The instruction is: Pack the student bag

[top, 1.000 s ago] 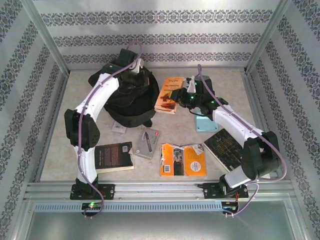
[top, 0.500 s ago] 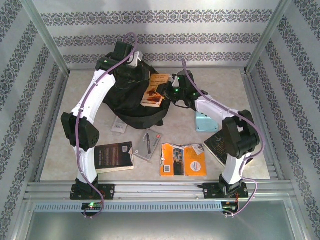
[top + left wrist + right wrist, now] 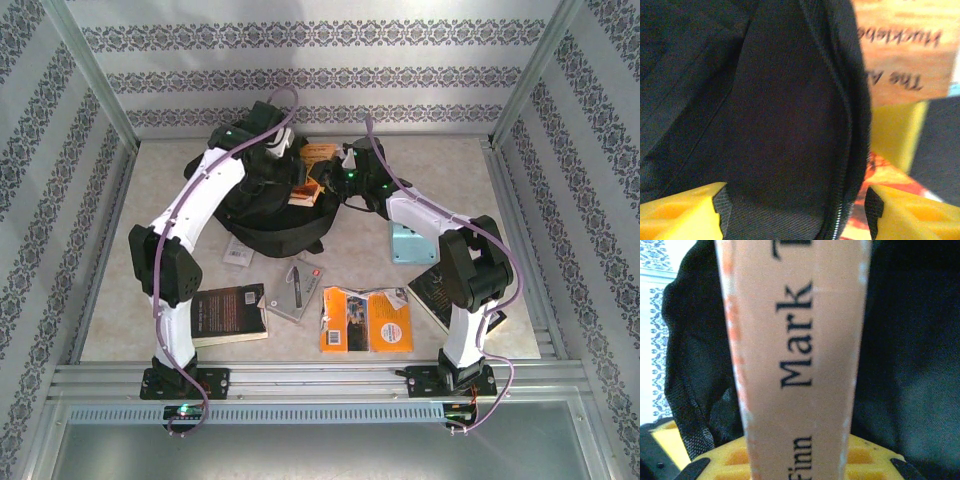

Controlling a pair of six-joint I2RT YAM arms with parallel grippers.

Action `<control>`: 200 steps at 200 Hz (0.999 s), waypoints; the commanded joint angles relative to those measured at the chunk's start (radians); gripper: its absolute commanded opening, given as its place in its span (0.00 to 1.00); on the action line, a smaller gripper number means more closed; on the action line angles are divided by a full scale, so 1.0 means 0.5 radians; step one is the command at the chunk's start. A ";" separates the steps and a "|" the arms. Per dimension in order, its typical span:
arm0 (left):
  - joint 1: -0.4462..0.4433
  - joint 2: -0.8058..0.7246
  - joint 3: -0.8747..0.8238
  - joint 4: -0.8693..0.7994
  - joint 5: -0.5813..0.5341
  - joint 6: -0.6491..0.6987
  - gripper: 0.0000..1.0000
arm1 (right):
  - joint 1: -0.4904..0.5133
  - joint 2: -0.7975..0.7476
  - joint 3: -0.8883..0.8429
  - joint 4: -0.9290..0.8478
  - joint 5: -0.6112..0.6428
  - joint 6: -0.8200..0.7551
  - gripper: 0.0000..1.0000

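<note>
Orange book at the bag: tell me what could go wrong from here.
1. The left gripper is open, so the zipper edge of the student bag is unheld; it may sag and block the orange book.
2. The right gripper holds the book by one end; it could twist or slip.

Lab enclosure — aluminium frame (image 3: 320, 380), patterned walls (image 3: 320, 80)

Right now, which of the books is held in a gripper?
The orange Mark Twain paperback, pinched in the right gripper at the black bag. The black book, front orange book and dark right-hand book lie flat on the table.
</note>
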 commanded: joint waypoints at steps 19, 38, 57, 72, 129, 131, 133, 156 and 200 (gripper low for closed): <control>-0.015 -0.114 -0.216 0.104 -0.068 0.037 0.71 | 0.035 -0.021 0.078 0.171 -0.068 0.028 0.00; -0.015 -0.096 -0.250 0.169 -0.122 0.034 0.57 | 0.035 -0.022 0.063 0.171 -0.062 0.023 0.00; -0.015 -0.035 -0.170 0.162 -0.219 0.065 0.21 | 0.035 -0.025 0.041 0.170 -0.051 0.014 0.00; -0.014 0.011 -0.041 0.116 -0.238 0.072 0.00 | 0.038 -0.036 0.009 0.167 -0.040 0.000 0.00; -0.014 -0.034 0.386 0.067 -0.430 0.084 0.00 | 0.066 -0.114 -0.210 0.010 0.052 -0.203 0.00; -0.014 -0.030 0.399 0.061 -0.432 0.084 0.00 | 0.067 -0.116 -0.215 0.009 0.052 -0.207 0.00; -0.015 -0.026 0.414 0.055 -0.433 0.084 0.00 | 0.068 -0.114 -0.219 0.008 0.055 -0.212 0.00; -0.015 0.022 0.564 -0.011 -0.400 0.086 0.00 | 0.068 -0.088 -0.245 -0.003 0.068 -0.243 0.00; -0.037 0.049 0.625 -0.080 -0.303 0.074 0.00 | 0.053 0.033 -0.060 0.071 0.034 -0.176 0.00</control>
